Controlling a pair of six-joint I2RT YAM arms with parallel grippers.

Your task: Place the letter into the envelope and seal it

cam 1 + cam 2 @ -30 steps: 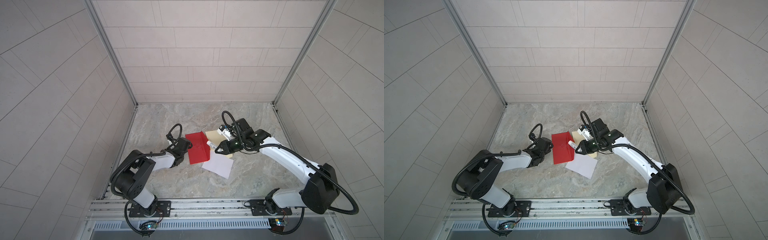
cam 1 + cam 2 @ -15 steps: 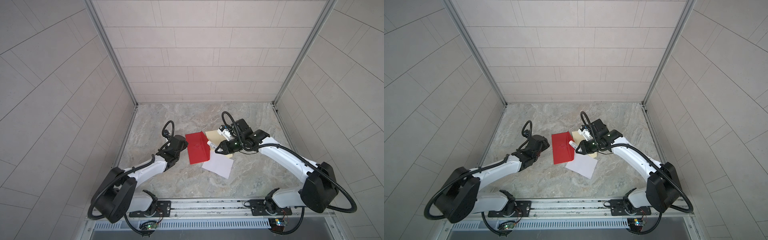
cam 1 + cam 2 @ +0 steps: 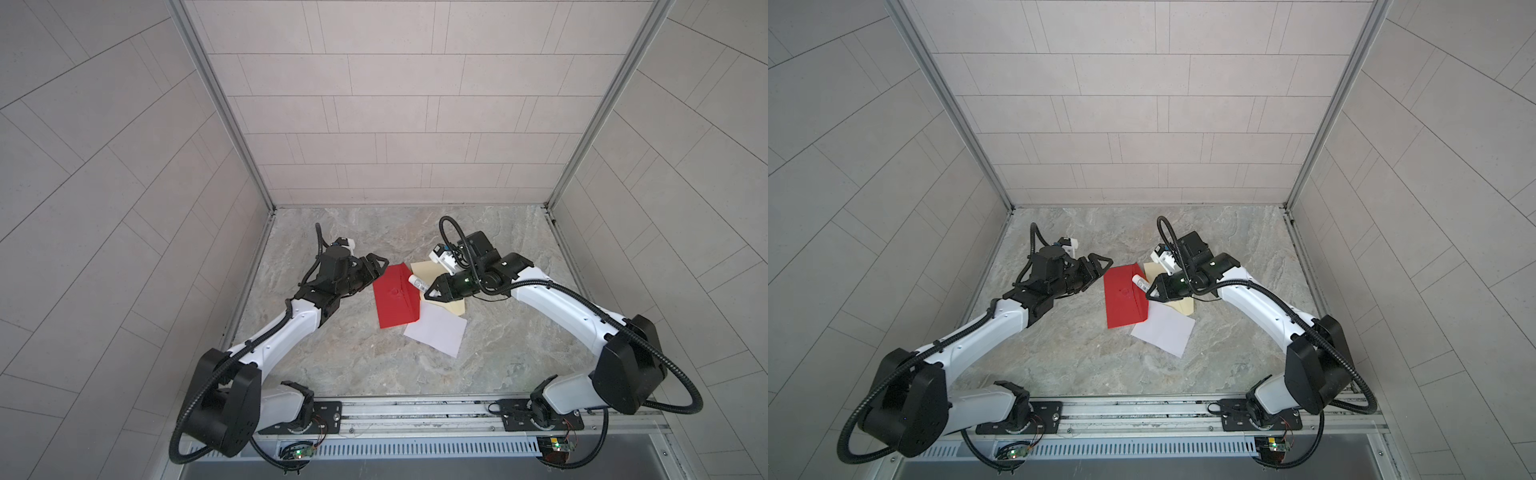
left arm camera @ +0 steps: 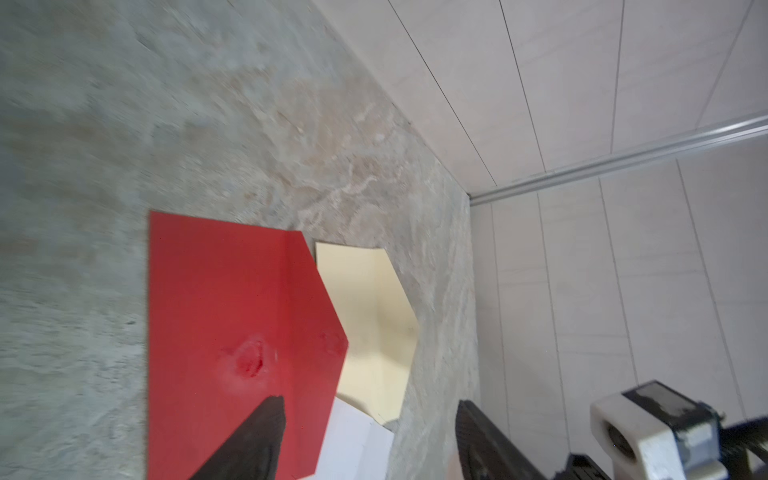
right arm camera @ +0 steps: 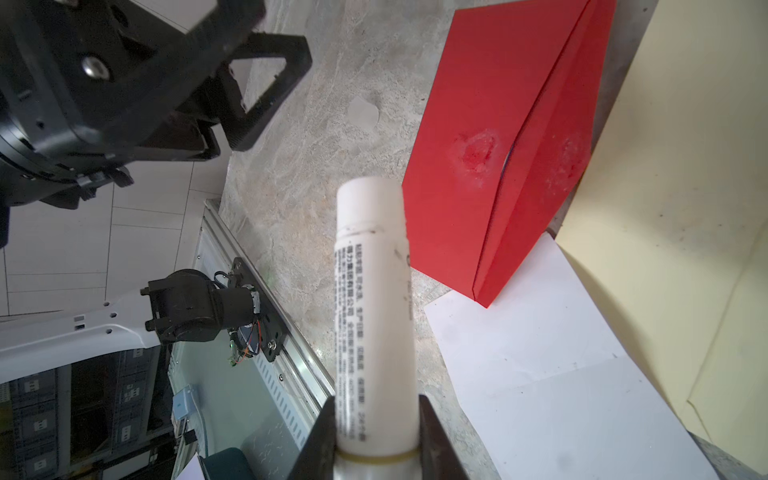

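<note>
Letter [image 3: 436, 337], a white sheet, lies mid-tabletop outside the red envelope [image 3: 392, 301], one corner beneath it. Right end effector [image 3: 429, 291] clamps a glue stick [image 3: 418, 284] above the flap. Left end effector [image 3: 379, 266] hangs alongside, jaws apart. Gluing appears in hand, yet insertion looks undone; the next move brings the left gripper to the glue stick's end, to grasp its cap.

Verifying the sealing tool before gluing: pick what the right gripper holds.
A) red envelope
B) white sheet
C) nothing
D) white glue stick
D: the right wrist view shows the right gripper shut on the white glue stick, while the red envelope lies ungripped.

Cream envelope [image 4: 374, 311] on marble table [image 3: 353, 365]
</note>
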